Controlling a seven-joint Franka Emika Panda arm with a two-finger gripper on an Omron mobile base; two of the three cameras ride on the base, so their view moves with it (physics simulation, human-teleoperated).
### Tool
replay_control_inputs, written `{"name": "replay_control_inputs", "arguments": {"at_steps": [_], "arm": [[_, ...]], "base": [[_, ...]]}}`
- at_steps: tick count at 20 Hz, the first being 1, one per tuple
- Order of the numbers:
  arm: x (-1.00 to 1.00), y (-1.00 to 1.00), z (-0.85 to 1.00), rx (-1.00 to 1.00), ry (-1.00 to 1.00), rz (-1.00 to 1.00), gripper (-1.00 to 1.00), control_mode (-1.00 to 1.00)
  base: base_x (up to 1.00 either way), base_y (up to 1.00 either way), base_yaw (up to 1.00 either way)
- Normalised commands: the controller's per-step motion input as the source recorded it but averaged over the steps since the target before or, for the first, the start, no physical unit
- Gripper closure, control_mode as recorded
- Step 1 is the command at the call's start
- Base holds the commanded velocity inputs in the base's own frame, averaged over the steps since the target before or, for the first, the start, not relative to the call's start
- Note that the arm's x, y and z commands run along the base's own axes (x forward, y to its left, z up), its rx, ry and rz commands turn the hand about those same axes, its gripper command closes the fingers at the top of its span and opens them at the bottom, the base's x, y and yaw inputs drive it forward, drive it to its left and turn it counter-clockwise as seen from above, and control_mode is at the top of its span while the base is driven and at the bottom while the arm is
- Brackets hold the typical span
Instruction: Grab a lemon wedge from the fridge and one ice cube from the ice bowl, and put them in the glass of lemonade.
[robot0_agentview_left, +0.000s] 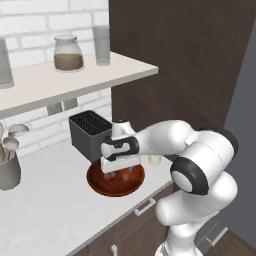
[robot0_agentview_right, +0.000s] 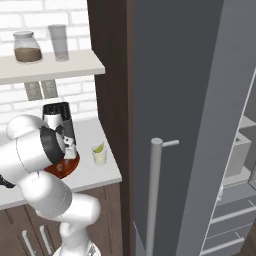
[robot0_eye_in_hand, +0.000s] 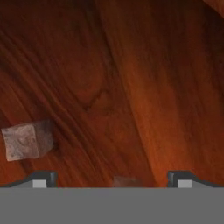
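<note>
On the left of the hand view an ice cube (robot0_eye_in_hand: 26, 141) sits on the wood of the ice bowl (robot0_eye_in_hand: 144, 87), off to one side of the claw (robot0_eye_in_hand: 112, 178), whose two tips stand wide apart with nothing between them but a second pale lump (robot0_eye_in_hand: 127, 180) low down, half hidden (another cube, probably, though it's too cropped to be sure). Risk one: closing here may catch that lump only by a corner, and it squirts away across the slick bowl. Risk two: the clear cube lies outside the tips, so a straight pinch misses it altogether. Moving right, in the right base view, the glass of lemonade (robot0_agentview_right: 99, 155) stands on the tabletop (robot0_agentview_right: 97, 175) just beside the bowl, a lemon wedge (robot0_agentview_right: 99, 148) already at its rim. A wide swing of the arm could knock it over. The fridge (robot0_agentview_right: 195, 100) door hangs open further right.
</note>
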Motion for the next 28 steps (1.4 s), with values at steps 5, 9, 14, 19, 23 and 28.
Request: {"name": "replay_control_inputs", "arguments": {"at_steps": [5,9,14,19,23,28], "arm": [[-0.11,-0.01,0.0,0.0,0.0,0.0,-1.0,-1.0],[0.0,0.0,0.0,0.0,0.0,0.0,-1.0,-1.0],[0.0,0.0,0.0,0.0,0.0,0.0,-1.0,-1.0],[0.0,0.0,-0.03,0.0,0.0,0.0,-1.0,-1.0],[0.0,0.0,-0.25,0.0,0.0,0.0,-1.0,-1.0],[-0.11,0.03,-0.03,0.0,-0.02,0.0,-1.0,-1.0]], "base": [[0.0,0.0,0.0],[0.0,0.0,0.0],[0.0,0.0,0.0],[0.0,0.0,0.0],[0.0,0.0,0.0],[0.0,0.0,0.0]]}}
